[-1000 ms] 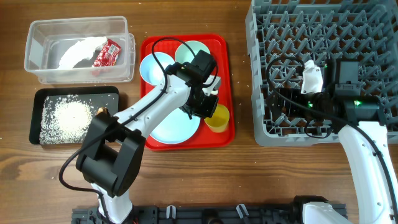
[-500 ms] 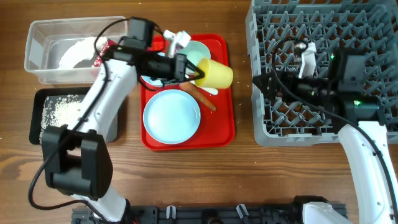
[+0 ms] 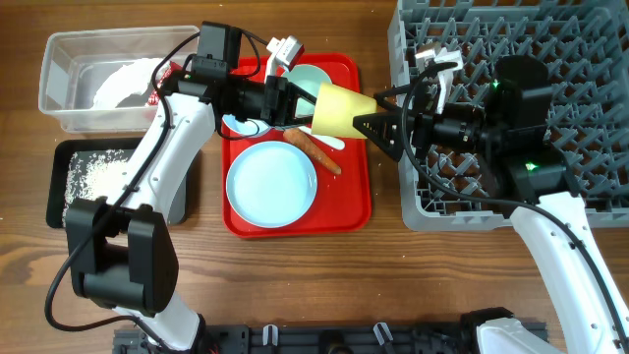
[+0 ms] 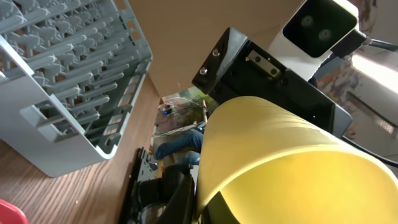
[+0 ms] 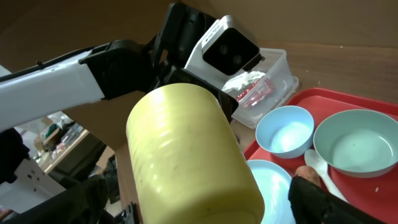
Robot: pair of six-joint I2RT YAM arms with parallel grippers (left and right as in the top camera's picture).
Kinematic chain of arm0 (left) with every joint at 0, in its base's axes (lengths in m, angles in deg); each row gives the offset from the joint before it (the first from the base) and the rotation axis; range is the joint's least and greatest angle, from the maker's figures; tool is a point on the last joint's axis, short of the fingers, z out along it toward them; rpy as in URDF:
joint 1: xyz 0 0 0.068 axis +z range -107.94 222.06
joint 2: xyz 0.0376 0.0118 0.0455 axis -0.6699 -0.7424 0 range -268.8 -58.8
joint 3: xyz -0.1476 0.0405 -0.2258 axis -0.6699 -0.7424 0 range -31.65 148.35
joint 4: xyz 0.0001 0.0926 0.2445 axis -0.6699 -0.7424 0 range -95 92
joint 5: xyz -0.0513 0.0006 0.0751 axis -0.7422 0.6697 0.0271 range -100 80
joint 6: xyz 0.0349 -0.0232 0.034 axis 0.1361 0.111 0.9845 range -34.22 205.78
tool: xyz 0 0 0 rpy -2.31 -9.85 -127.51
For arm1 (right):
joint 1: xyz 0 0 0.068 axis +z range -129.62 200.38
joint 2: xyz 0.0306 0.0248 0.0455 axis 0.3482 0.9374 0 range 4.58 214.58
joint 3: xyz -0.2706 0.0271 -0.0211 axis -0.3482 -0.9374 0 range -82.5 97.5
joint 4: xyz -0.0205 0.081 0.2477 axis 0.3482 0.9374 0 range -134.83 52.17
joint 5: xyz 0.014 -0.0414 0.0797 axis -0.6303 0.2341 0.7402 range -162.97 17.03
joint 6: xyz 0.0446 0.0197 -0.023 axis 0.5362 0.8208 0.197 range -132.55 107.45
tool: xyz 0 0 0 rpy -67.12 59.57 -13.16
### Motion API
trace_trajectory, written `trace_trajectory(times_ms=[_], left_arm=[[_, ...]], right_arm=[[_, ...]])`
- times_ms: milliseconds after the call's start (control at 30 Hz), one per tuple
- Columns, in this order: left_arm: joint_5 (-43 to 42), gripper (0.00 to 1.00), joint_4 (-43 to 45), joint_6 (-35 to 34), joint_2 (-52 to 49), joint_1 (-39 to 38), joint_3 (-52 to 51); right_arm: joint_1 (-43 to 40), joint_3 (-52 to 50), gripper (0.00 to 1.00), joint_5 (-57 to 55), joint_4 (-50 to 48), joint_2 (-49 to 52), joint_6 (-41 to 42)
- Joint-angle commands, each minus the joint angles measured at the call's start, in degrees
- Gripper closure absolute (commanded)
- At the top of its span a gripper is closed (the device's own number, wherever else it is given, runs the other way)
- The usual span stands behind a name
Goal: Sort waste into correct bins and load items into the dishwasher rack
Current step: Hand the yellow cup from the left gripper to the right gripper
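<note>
Yellow cup (image 3: pixel 339 110) held on its side above the right edge of the red tray (image 3: pixel 349 202), clamped at its left end by the closed left gripper (image 3: pixel 297 106), its other end between the widely spread fingers of the open right gripper (image 3: pixel 371 116); contact there cannot be told. On the red tray lie the light blue plate (image 3: pixel 272 181), sausage-like stick (image 3: pixel 319 152), white spoon (image 5: pixel 318 167), blue bowl (image 5: pixel 284 130) and greenish bowl (image 5: pixel 359 142). Left of the tray, the clear tub (image 3: pixel 59 59) holds the paper napkin (image 3: pixel 123 81) and red wrapper (image 5: pixel 255 93) and the black tray (image 3: pixel 59 157) holds rice-like grains (image 3: pixel 93 177); right of it stands the grey dishwasher rack (image 3: pixel 590 59).
</note>
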Motion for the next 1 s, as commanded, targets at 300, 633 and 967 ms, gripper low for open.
trace_trajectory(times_ms=[300,633,967], left_arm=[[-2.36,0.96,1.49,-2.27,0.96,-0.26,0.59],[-1.07,0.59,2.40,-2.27,0.96,-0.26,0.59],[7.19,0.48,2.51,-2.25,0.96,-0.26,0.57]], right_arm=[[5.77,0.85,0.34,0.02,-7.89,5.57,2.36],[3.85,0.85,0.44,-2.58,-4.28,5.51,1.36],[-9.92,0.85,0.43,-1.44,6.51,-2.80,-1.18]])
